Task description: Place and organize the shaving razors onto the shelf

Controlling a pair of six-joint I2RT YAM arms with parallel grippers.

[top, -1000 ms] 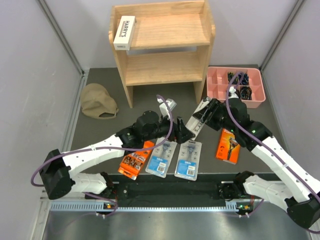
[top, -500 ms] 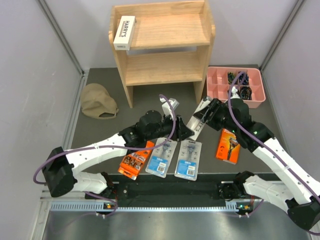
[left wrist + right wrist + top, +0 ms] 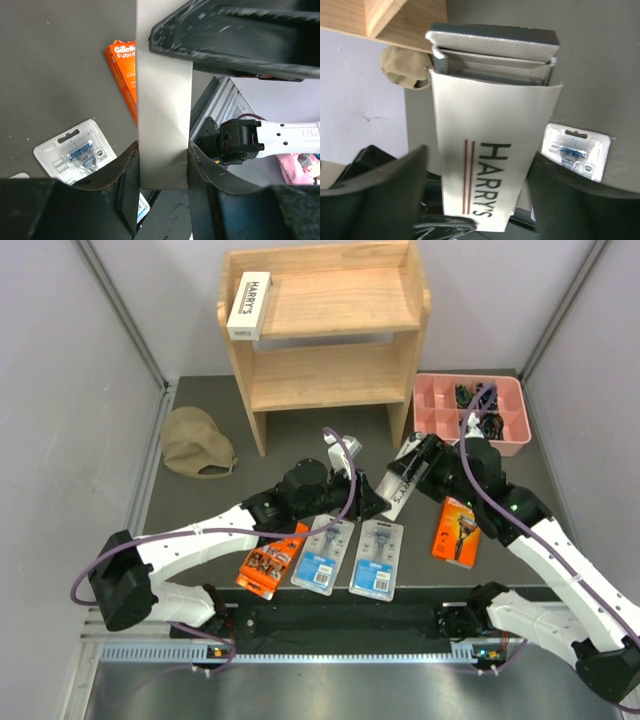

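While both arms meet over the middle of the table, a long white HARRY'S box hangs tilted between them, off the surface and just above the packs lying near the arm bases. The left gripper is clamped on one narrow end of the box, with its fingers pressed against both broad faces in the left wrist view. The right gripper straddles the printed face, jaws flanking the narrow sides. Whether they bear on the cardboard or stand just off it cannot be told.

The step in hand looks like a pass from right arm to left. To do it well, the left grip should be firm before the right jaws part fully, and the right arm should back straight off without dragging the carton. Because the box is held by its end, it will tend to lever and swing, so a slow carry with the box kept level seems wise.

The shelf stands at the back of the table. A matching HARRY'S carton lies at the left edge of its top tier, and setting this box down parallel and close beside it would keep the pair tidy.

Four packs remain on the table:
- Two clear blister packs lie side by side.
- One orange pack lies at their left.
- The other orange pack lies to the right, under the right arm.

Neither the pink tray nor the tan cap has any part in the job.
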